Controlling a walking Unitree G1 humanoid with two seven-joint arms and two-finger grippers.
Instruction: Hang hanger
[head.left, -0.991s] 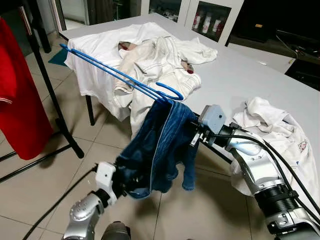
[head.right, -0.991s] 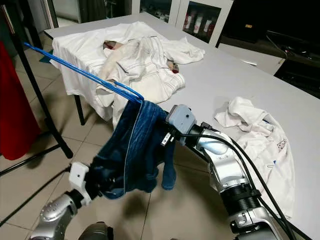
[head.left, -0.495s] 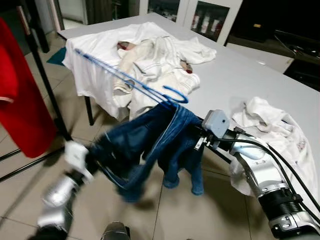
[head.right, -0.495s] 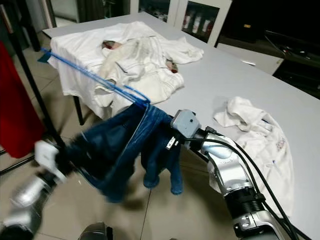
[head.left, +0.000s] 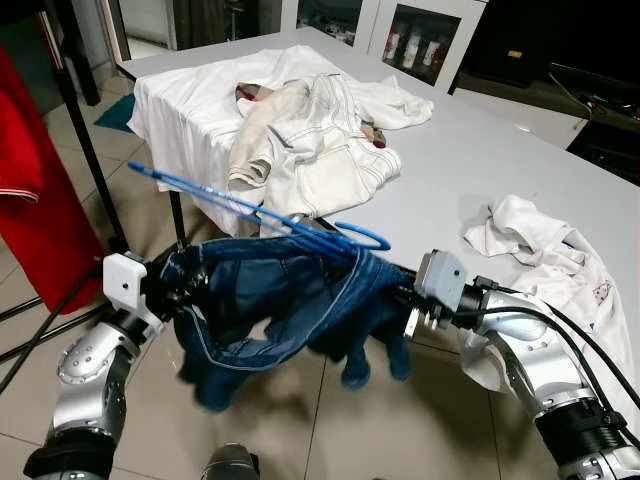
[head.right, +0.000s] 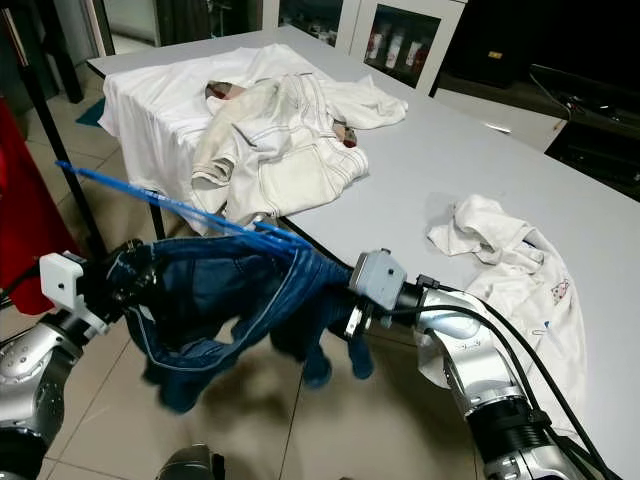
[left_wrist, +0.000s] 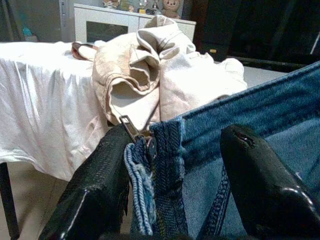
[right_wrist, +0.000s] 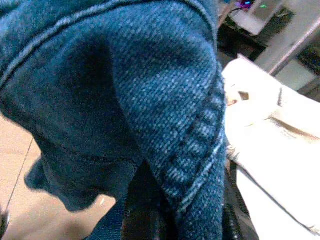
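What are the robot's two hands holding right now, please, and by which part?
Both hold the blue jeans: the left hand pinches the waistband beside the zip, and the right hand grips a denim fold at the opposite end. Only one end of the blue hanger is tucked into them.

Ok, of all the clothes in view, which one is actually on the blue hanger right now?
The blue denim garment, stretched between the left gripper and right gripper under the blue hanger. The white clothes lie on the table.
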